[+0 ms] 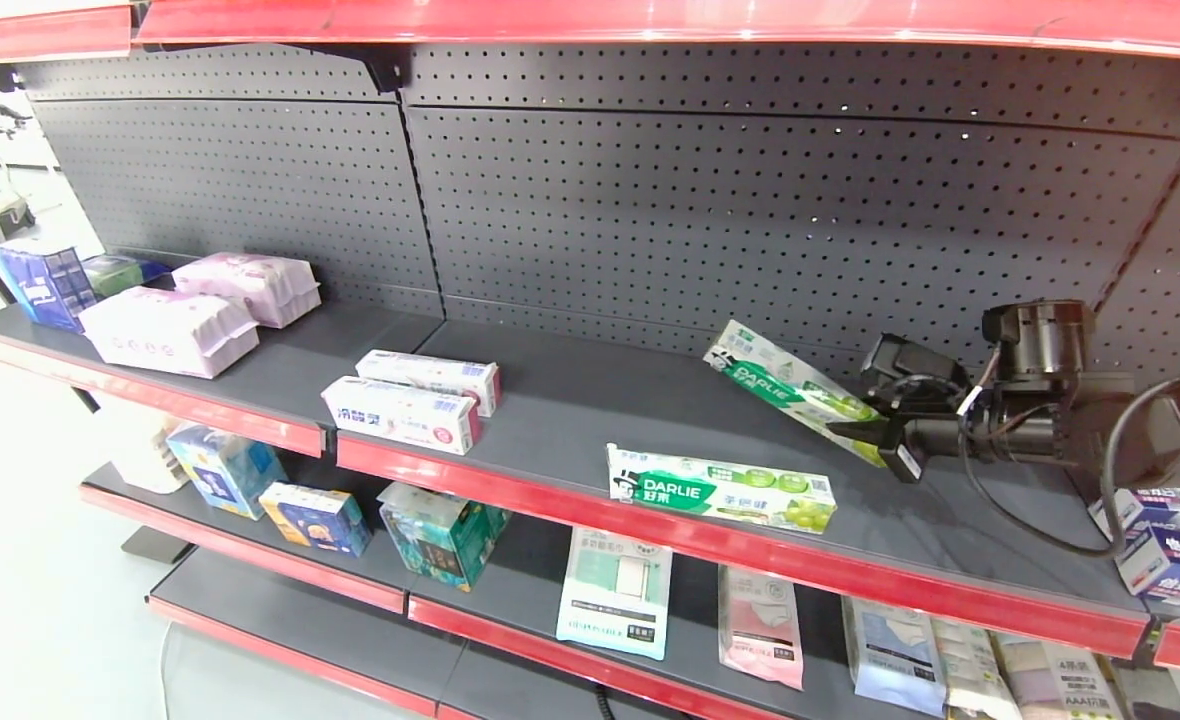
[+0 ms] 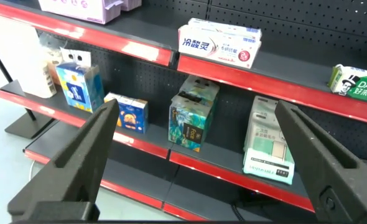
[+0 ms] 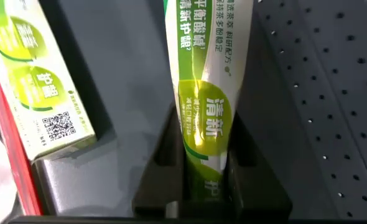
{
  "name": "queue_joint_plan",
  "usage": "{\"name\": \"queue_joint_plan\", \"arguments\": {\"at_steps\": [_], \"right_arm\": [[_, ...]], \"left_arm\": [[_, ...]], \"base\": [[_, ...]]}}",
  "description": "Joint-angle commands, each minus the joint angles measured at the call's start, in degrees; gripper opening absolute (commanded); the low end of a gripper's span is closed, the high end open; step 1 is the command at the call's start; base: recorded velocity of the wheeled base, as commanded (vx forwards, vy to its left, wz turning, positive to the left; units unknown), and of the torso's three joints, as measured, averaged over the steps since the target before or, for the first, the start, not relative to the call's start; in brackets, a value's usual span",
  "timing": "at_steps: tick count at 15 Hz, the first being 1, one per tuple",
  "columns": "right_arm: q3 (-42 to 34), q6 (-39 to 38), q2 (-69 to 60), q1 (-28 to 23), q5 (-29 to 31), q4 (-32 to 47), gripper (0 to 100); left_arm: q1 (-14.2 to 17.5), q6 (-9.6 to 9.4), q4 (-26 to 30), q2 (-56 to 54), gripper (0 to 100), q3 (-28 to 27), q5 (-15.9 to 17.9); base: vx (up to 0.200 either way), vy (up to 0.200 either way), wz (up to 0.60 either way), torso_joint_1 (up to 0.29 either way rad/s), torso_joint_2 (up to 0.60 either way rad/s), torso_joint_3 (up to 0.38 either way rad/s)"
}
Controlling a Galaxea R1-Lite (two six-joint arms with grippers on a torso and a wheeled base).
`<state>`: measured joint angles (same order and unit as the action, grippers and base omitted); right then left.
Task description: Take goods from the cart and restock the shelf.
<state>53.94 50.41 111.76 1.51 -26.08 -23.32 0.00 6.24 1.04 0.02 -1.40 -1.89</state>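
My right gripper [image 1: 875, 437] is over the middle shelf [image 1: 590, 400] at the right, shut on the near end of a green and white toothpaste box [image 1: 790, 388]. The box slants toward the pegboard, its far end near the shelf's back. In the right wrist view the same held box [image 3: 202, 93] runs away between the two black fingers [image 3: 165, 149]. A second green toothpaste box [image 1: 720, 488] lies flat along the shelf's front edge, seen too as the green box [image 3: 28, 74] beside the held one. My left gripper [image 2: 196, 162] hangs open in front of the lower shelves, nothing between its fingers.
Two white and pink toothpaste boxes [image 1: 415, 400] lie mid-shelf; pink tissue packs [image 1: 170, 330] and blue boxes [image 1: 45, 285] sit at the left. Purple and white boxes [image 1: 1175, 545] stand at the far right. Lower shelves hold tissue boxes [image 2: 193, 115] and packets [image 1: 615, 590].
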Motion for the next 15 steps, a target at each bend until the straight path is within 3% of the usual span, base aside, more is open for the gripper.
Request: {"name": "queue_joint_plan", "arguments": {"at_steps": [1, 12, 13, 15], "right_arm": [[0.29, 0.74, 1.7, 0.86, 0.94, -0.06, 0], [3.01, 1.45, 4.87, 1.48, 3.58, 0.12, 0], [2.92, 1.54, 4.87, 1.48, 3.66, 0.12, 100], [3.01, 1.54, 5.04, 1.48, 3.66, 0.12, 100]], "left_arm": [[0.0, 0.09, 0.02, -0.02, 100, 0.0, -0.04], [0.0, 0.09, 0.02, -0.02, 100, 0.0, -0.04], [0.0, 0.09, 0.02, -0.02, 100, 0.0, -0.04], [0.0, 0.0, 0.02, -0.02, 100, 0.0, -0.04]], "base": [[0.0, 0.0, 0.0, 0.0, 0.0, 0.0], [0.0, 0.0, 0.0, 0.0, 0.0, 0.0], [0.0, 0.0, 0.0, 0.0, 0.0, 0.0], [0.0, 0.0, 0.0, 0.0, 0.0, 0.0]]}}
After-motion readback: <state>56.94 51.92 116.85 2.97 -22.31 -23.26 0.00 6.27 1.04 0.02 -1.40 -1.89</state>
